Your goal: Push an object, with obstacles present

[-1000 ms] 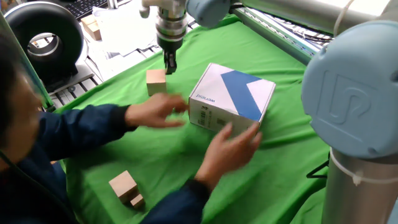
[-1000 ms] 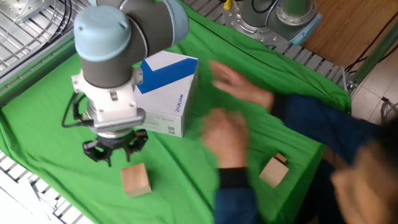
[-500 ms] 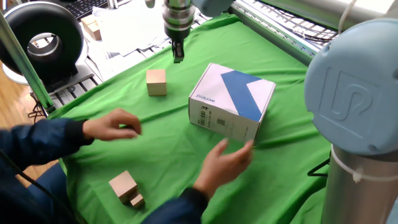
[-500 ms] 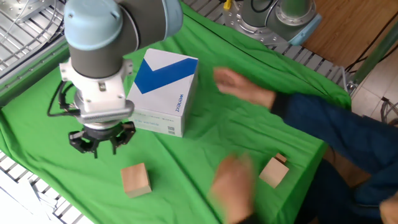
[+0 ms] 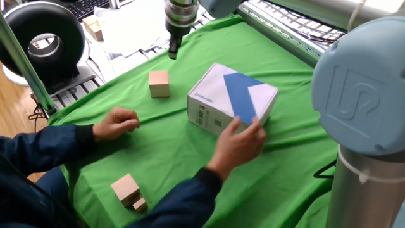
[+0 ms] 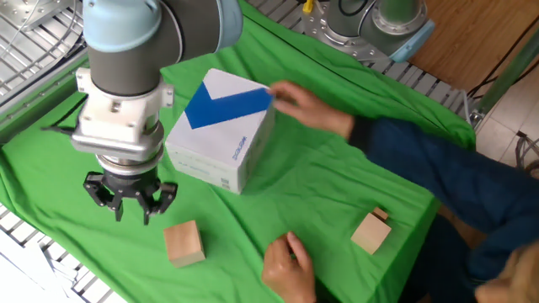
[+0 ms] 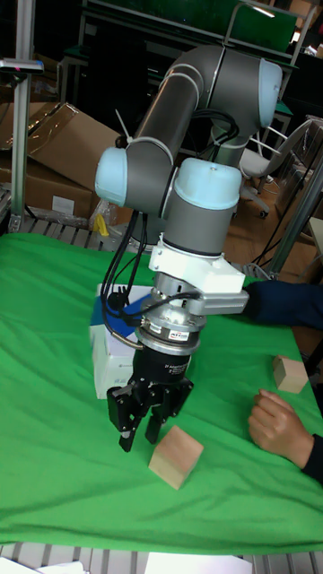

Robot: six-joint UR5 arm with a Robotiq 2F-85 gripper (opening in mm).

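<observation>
The small tan wooden cube (image 5: 159,83) (image 6: 184,243) (image 7: 175,456) rests alone on the green cloth. My gripper (image 5: 172,49) (image 6: 130,208) (image 7: 140,439) hangs half open and holds nothing. It points down over the cloth a short way from the cube, without touching it. The obstacle, a big white box with a blue diagonal band (image 5: 231,96) (image 6: 221,139) (image 7: 111,352), stands beside the cube near the middle of the cloth. A person's hand (image 5: 240,141) (image 6: 296,103) lies on the box's far side, and the box looks turned.
The person's other hand (image 5: 118,121) (image 6: 287,268) (image 7: 274,421) rests on the cloth close to the cube. A tan block with a tinier block (image 5: 128,190) (image 6: 370,231) (image 7: 289,373) sits near the person's edge. Metal rails (image 6: 34,244) border the cloth (image 5: 190,152).
My gripper has drawn back from the cube toward the cloth's edge. One of the person's hands came onto the box and shifted and turned it. The other hand pulled back.
</observation>
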